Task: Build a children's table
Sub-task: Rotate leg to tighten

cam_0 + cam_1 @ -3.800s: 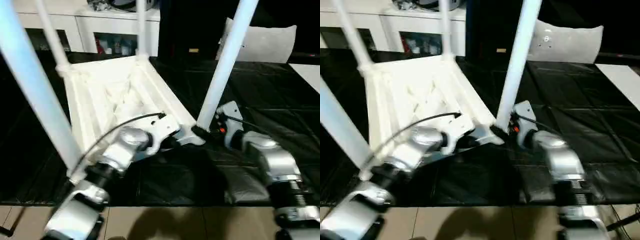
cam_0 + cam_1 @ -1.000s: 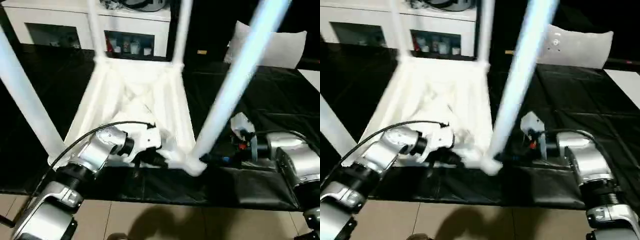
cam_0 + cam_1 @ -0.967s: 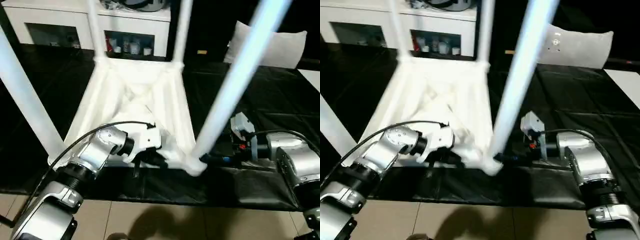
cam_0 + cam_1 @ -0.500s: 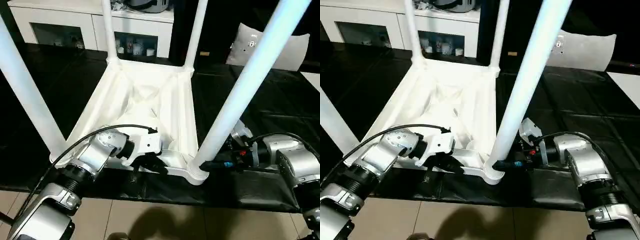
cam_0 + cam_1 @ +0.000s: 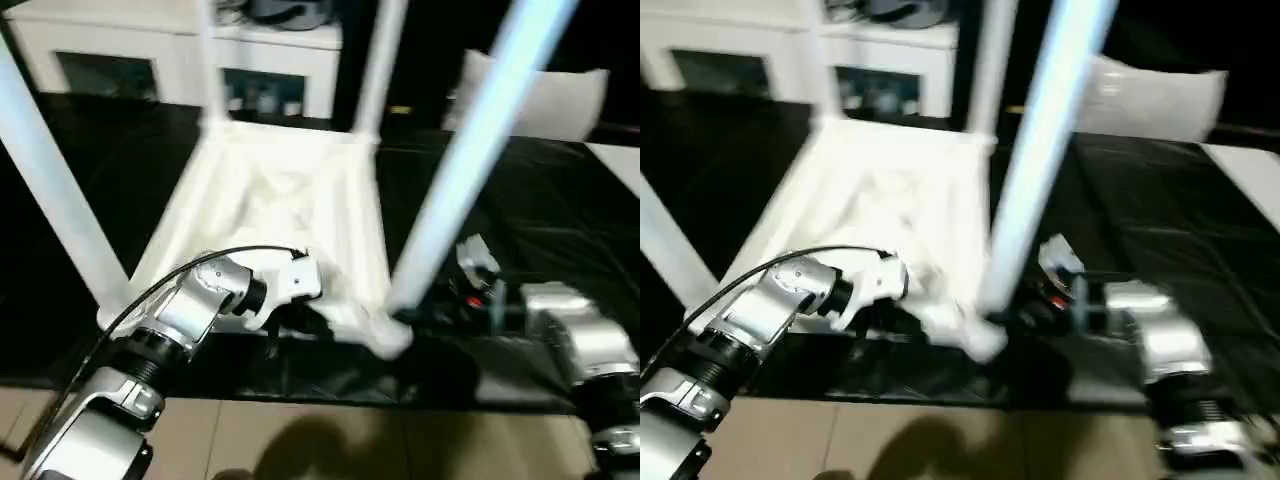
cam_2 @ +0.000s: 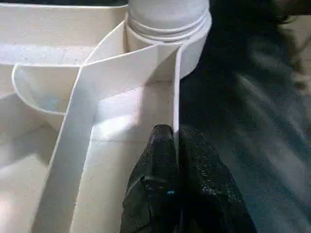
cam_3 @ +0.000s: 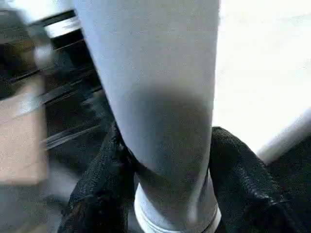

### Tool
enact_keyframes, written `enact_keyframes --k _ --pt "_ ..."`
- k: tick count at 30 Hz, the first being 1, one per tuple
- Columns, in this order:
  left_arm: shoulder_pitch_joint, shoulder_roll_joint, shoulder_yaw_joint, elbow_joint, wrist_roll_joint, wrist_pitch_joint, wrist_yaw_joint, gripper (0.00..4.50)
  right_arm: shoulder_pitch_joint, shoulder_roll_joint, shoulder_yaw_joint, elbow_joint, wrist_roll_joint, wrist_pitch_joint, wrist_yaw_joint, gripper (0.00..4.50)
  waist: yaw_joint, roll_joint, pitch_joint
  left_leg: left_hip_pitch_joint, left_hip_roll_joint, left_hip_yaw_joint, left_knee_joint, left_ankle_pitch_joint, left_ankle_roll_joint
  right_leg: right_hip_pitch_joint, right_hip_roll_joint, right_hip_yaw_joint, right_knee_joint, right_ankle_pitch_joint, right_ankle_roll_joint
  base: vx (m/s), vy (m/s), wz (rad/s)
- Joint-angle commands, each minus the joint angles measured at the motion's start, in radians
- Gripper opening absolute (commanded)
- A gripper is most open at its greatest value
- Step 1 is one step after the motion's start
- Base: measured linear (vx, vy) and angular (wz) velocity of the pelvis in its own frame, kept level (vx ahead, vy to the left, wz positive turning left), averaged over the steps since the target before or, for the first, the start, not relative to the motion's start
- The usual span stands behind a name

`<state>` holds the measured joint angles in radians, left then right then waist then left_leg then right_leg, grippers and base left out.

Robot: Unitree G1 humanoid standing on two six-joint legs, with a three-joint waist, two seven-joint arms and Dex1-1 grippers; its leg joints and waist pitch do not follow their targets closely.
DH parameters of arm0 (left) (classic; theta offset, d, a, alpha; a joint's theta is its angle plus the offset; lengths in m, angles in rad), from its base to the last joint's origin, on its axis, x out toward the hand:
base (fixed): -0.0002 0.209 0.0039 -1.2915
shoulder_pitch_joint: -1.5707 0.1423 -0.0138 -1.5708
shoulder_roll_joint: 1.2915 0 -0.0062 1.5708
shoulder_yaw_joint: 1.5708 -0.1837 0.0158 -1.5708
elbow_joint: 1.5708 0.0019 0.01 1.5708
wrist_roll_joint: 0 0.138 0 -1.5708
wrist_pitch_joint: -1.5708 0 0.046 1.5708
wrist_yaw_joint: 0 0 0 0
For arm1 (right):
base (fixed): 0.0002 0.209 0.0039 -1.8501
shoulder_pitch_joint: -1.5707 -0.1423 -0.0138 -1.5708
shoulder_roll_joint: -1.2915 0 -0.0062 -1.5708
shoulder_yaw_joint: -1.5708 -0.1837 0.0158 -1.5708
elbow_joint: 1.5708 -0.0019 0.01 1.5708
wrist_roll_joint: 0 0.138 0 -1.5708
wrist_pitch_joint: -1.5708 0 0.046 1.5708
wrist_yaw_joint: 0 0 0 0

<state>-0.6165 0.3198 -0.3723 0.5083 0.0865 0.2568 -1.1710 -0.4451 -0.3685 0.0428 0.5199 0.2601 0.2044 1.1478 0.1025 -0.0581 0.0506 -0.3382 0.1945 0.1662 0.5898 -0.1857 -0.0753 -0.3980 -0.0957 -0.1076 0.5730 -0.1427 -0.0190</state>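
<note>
The children's table lies upside down on the black mat, its ribbed white tabletop (image 5: 280, 190) facing up. Its legs stand up from the corner sockets. My left gripper (image 5: 300, 325) is at the near edge, shut on the thin rim wall (image 6: 176, 87) beside the near right socket (image 6: 167, 19). My right gripper (image 5: 420, 315) sits at the base of the near right leg (image 5: 470, 150). In the right wrist view that leg (image 7: 155, 73) fills the gap, with a black finger (image 7: 97, 179) pressed to each side.
A white cabinet (image 5: 130, 60) with glass doors stands behind the table. A white cushion (image 5: 555, 100) lies at the back right. The black mat (image 5: 540, 200) extends to the right, and tan floor (image 5: 300, 440) runs along the near edge.
My right gripper's fingers have closed in on the base of the near right leg. The left grip on the rim is unchanged. The head view has shifted.
</note>
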Motion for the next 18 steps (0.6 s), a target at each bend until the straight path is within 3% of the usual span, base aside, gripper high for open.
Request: enact_keyframes --k 1,2,3,4,5,6,7,8,9,10,11,12,13,14,15,16,18 --pt "-0.021 -0.084 -0.024 -0.023 -0.028 0.029 0.035 0.00 -0.012 0.054 0.037 0.078 -0.072 0.051 -0.169 1.90 -0.013 0.003 -0.046 0.011 0.021 -0.022 -0.066 -0.421 -0.018 0.030 -0.071 0.000 -0.135 -0.779 0.013 0.000 0.000 0.00" --pt "-0.035 -0.130 -0.005 -0.010 -0.024 0.077 0.116 0.00 -0.047 0.096 -0.001 0.095 -0.085 0.109 -0.328 1.90 -0.037 0.016 -0.039 0.012 0.032 -0.031 -0.074 -0.474 -0.025 0.038 -0.062 -0.027 -0.139 -0.751 0.007 0.000 0.000 0.00" --pt "-0.045 -0.156 0.006 0.000 -0.021 0.103 0.161 0.00 -0.069 0.119 -0.030 0.096 -0.079 0.167 -0.413 1.90 -0.047 0.029 -0.041 0.016 0.040 -0.039 -0.079 -0.524 -0.030 0.045 -0.059 -0.046 -0.145 -0.731 0.012 0.000 0.000 0.00" --pt "-0.052 -0.178 0.013 0.008 -0.017 0.125 0.200 0.00 -0.088 0.144 -0.060 0.090 -0.072 0.224 -0.493 1.90 -0.063 0.046 -0.039 0.009 0.070 -0.054 -0.104 -0.636 -0.033 0.076 -0.048 -0.063 -0.123 -0.631 0.006 -0.053 0.048 -0.13" --pt "-0.066 -0.219 0.030 0.028 -0.009 0.149 0.268 0.00 -0.102 0.175 -0.083 0.061 -0.070 0.258 -0.562 1.90 -0.057 0.058 -0.041 -0.049 0.116 -0.072 -0.177 -0.784 -0.047 0.133 -0.038 -0.022 0.052 -0.328 -0.053 -0.096 0.033 -0.15" --pt "-0.073 -0.239 0.039 0.038 -0.007 0.156 0.298 0.00 -0.107 0.188 -0.088 0.049 -0.069 0.256 -0.579 1.90 -0.054 0.050 -0.031 -0.056 0.114 -0.061 -0.194 -0.828 -0.046 0.121 -0.029 -0.005 0.079 -0.227 -0.054 -0.096 0.033 -0.15" --pt "-0.074 -0.243 0.041 0.040 -0.006 0.158 0.303 0.00 -0.108 0.190 -0.089 0.047 -0.069 0.255 -0.581 1.90 -0.051 0.009 -0.042 0.018 0.076 -0.039 -0.155 -0.784 -0.032 0.063 -0.039 0.038 0.036 -0.312 -0.061 0.000 0.000 0.00" --pt "-0.085 -0.271 0.051 0.056 -0.001 0.164 0.343 0.00 -0.116 0.209 -0.097 0.045 -0.070 0.240 -0.615 1.90 -0.037 -0.014 -0.036 0.053 -0.005 -0.023 -0.046 -0.559 -0.046 0.001 -0.093 0.024 -0.111 -0.828 -0.005 0.046 -0.050 0.03" --pt "-0.090 -0.281 0.054 0.063 0.002 0.165 0.361 0.00 -0.121 0.217 -0.101 0.047 -0.071 0.231 -0.635 1.90 -0.032 -0.021 -0.031 0.063 -0.021 -0.010 0.009 -0.435 -0.030 -0.021 -0.114 0.019 -0.157 -0.986 0.030 0.046 -0.050 0.03" --pt "-0.094 -0.289 0.053 0.068 0.007 0.165 0.373 0.00 -0.123 0.223 -0.100 0.047 -0.072 0.224 -0.645 1.90 -0.028 -0.025 -0.042 0.009 -0.014 -0.020 0.003 -0.266 -0.008 0.035 -0.129 0.010 -0.139 -1.014 0.065 0.053 -0.039 -0.25" --pt "-0.097 -0.296 0.049 0.071 0.016 0.165 0.385 0.00 -0.120 0.229 -0.094 0.036 -0.079 0.218 -0.651 2.43 -0.010 -0.003 -0.057 -0.048 0.015 -0.037 -0.058 -0.181 -0.014 0.082 -0.110 0.017 -0.097 -0.788 0.042 0.080 -0.008 -0.32" --pt "-0.097 -0.300 0.048 0.072 0.021 0.166 0.391 0.00 -0.116 0.231 -0.086 0.024 -0.086 0.213 -0.652 2.43 -0.011 0.006 -0.060 -0.043 0.027 -0.042 -0.070 -0.180 -0.023 0.075 -0.094 0.013 -0.087 -0.669 0.017 0.080 -0.008 -0.32" --pt "-0.098 -0.302 0.045 0.072 0.027 0.164 0.395 0.00 -0.108 0.230 -0.076 0.009 -0.092 0.208 -0.644 2.57 -0.012 0.015 -0.064 -0.033 0.036 -0.042 -0.077 -0.193 -0.027 0.064 -0.081 0.016 -0.070 -0.481 -0.039 0.050 0.002 -0.12" --pt "-0.097 -0.303 0.041 0.072 0.030 0.163 0.398 0.00 -0.097 0.229 -0.068 -0.016 -0.096 0.216 -0.637 2.64 -0.013 0.011 -0.062 -0.032 0.034 -0.038 -0.077 -0.199 -0.027 0.059 -0.073 0.018 -0.066 -0.436 -0.062 0.000 0.000 0.00" --pt "-0.096 -0.302 0.040 0.071 0.030 0.164 0.397 0.00 -0.087 0.227 -0.064 -0.036 -0.094 0.221 -0.628 2.86 -0.006 0.016 -0.061 -0.019 0.036 -0.033 -0.076 -0.216 -0.023 0.053 -0.072 0.022 -0.061 -0.383 -0.104 0.000 0.000 0.00" --pt "-0.094 -0.295 0.036 0.070 0.033 0.158 0.393 0.00 -0.076 0.223 -0.065 -0.057 -0.087 0.226 -0.615 2.86 -0.004 0.010 -0.061 -0.025 0.032 -0.030 -0.078 -0.213 -0.012 0.061 -0.070 0.023 -0.058 -0.362 -0.121 0.000 0.000 0.00" --pt "-0.091 -0.281 0.032 0.070 0.039 0.147 0.384 0.00 -0.064 0.205 -0.058 -0.079 -0.083 0.223 -0.590 3.02 0.003 0.015 -0.062 -0.022 0.035 -0.027 -0.079 -0.205 0.002 0.061 -0.072 0.025 -0.059 -0.339 -0.130 0.000 0.000 0.00"
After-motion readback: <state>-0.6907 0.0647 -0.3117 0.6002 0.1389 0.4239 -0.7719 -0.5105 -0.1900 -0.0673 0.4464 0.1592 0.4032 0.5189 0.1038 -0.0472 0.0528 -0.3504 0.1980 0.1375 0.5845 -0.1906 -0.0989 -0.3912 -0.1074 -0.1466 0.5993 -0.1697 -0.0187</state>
